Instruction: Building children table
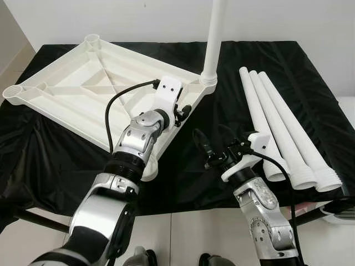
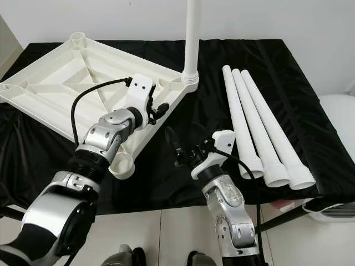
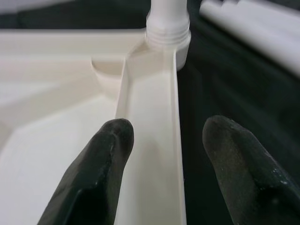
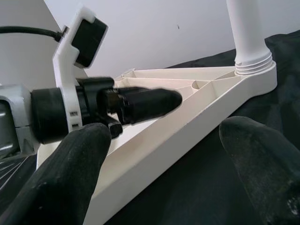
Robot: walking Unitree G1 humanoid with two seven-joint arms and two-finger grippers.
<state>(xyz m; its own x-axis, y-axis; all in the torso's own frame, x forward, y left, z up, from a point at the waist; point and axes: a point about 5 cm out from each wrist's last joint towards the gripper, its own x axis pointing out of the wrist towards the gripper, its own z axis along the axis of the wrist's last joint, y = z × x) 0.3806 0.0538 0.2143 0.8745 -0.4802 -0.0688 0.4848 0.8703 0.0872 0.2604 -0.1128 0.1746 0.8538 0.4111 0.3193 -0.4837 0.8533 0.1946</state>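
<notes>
The white tabletop (image 1: 83,88) lies upside down on a black cloth. One white leg (image 1: 213,39) stands upright in its right corner socket (image 3: 168,33). Three loose legs (image 1: 283,130) lie side by side to the right. My left gripper (image 1: 184,112) is open at the tabletop's right edge, with its fingers (image 3: 98,168) on either side of the raised rim (image 3: 150,140), a short way from the standing leg. My right gripper (image 1: 208,147) is open low over the cloth, just right of that edge and pointing at it (image 4: 187,122). The left gripper (image 4: 145,103) is close in front of it.
Empty corner sockets show at the far corner (image 1: 91,39), the left corner (image 1: 14,91) and the near corner (image 1: 148,169). The black cloth (image 1: 55,160) ends at the table's front edge, with tiled floor (image 1: 183,238) below. A white object (image 1: 344,217) sits off the right end.
</notes>
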